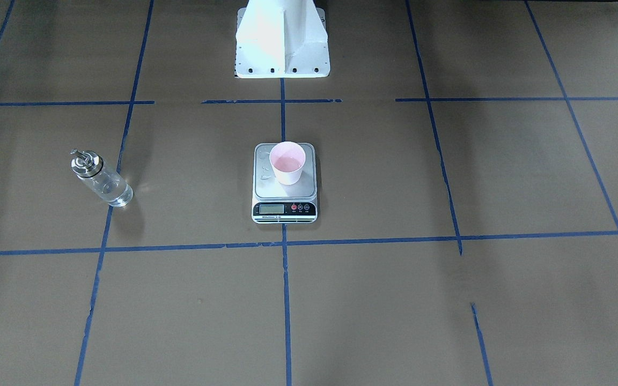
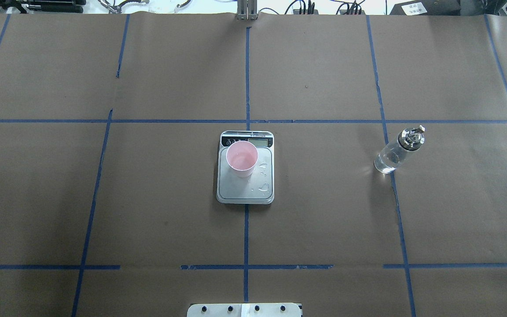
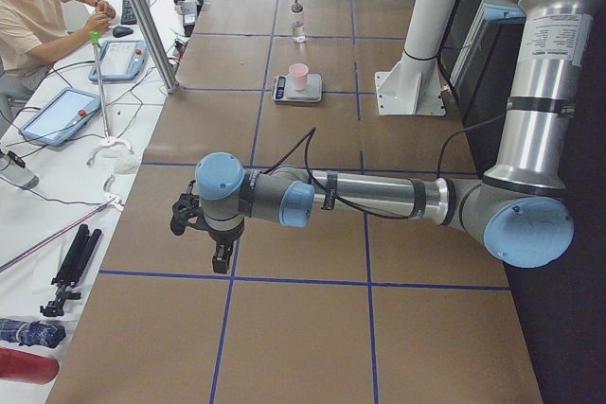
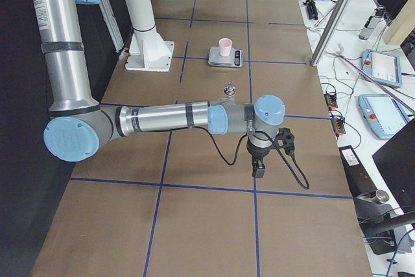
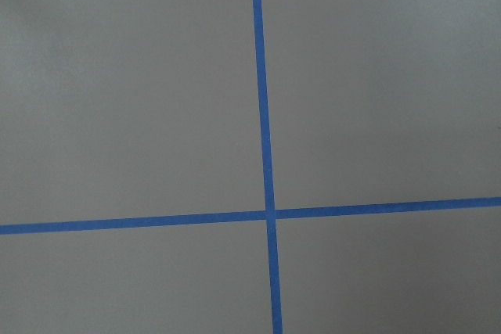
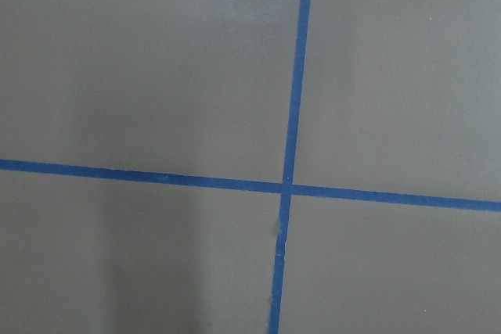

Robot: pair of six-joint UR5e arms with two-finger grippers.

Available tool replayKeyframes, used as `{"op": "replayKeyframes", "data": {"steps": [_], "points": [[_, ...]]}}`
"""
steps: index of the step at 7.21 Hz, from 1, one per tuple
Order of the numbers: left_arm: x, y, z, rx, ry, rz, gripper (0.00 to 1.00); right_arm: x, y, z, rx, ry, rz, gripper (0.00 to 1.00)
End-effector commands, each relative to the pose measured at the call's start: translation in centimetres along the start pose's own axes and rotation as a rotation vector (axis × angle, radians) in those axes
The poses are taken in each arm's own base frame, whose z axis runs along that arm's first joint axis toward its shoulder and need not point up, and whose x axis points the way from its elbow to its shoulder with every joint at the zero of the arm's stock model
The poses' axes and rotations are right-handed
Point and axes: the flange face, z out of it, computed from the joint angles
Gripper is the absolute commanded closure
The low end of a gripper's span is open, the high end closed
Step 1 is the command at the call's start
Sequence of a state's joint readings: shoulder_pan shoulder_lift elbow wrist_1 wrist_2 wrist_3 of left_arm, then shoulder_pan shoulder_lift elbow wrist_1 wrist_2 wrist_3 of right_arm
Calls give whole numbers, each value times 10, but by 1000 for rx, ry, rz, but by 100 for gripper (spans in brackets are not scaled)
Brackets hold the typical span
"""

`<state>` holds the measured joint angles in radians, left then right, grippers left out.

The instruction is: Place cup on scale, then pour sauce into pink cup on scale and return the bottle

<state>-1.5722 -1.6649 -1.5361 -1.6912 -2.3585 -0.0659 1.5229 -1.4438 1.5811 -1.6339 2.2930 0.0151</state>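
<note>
The pale pink cup (image 1: 287,163) stands upright on the scale (image 1: 285,190) at the table's middle; it also shows in the overhead view (image 2: 241,158). Clear drops lie on the scale's platform (image 2: 263,178). The glass bottle (image 2: 396,152) with clear sauce stands upright on the table to the robot's right, apart from the scale. My left gripper (image 3: 220,254) hangs over bare table far to the left; my right gripper (image 4: 258,168) hangs far to the right. I cannot tell whether either is open or shut. Both wrist views show only paper and tape.
Brown paper with a blue tape grid (image 2: 246,229) covers the table. The robot's white base (image 1: 282,48) stands behind the scale. An operator (image 3: 33,16) sits at a side bench with tablets (image 3: 59,115). More gear lies on the other side bench (image 4: 382,69).
</note>
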Motion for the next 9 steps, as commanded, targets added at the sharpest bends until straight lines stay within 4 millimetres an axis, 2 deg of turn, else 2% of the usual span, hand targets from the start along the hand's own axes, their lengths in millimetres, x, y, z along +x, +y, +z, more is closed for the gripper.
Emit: {"op": "replayKeyframes", "data": {"steps": [1, 2, 3, 4, 5, 6, 7, 9], "points": [[-1, 6, 19, -41, -7, -7, 0, 6, 6, 7, -13, 6, 22, 0], [-7, 16, 22, -93, -25, -53, 0, 6, 7, 8, -15, 0, 23, 0], [-9, 17, 22, -144, -29, -74, 0, 2, 5, 13, -24, 2, 16, 0], [-7, 19, 20, -152, -21, 10, 0, -2, 3, 15, -27, 2, 7, 0], [-6, 17, 20, -187, -25, 1, 0, -6, 1, 14, -26, -2, -1, 0], [0, 3, 18, -216, -44, 0, 0, -10, 0, 19, -34, 1, -8, 0], [-7, 13, 23, -234, -37, 31, 0, -12, -2, 20, -36, 1, -12, 0], [-6, 12, 23, -235, -38, 42, 0, -10, -1, 23, -43, -4, -8, 0]]}}
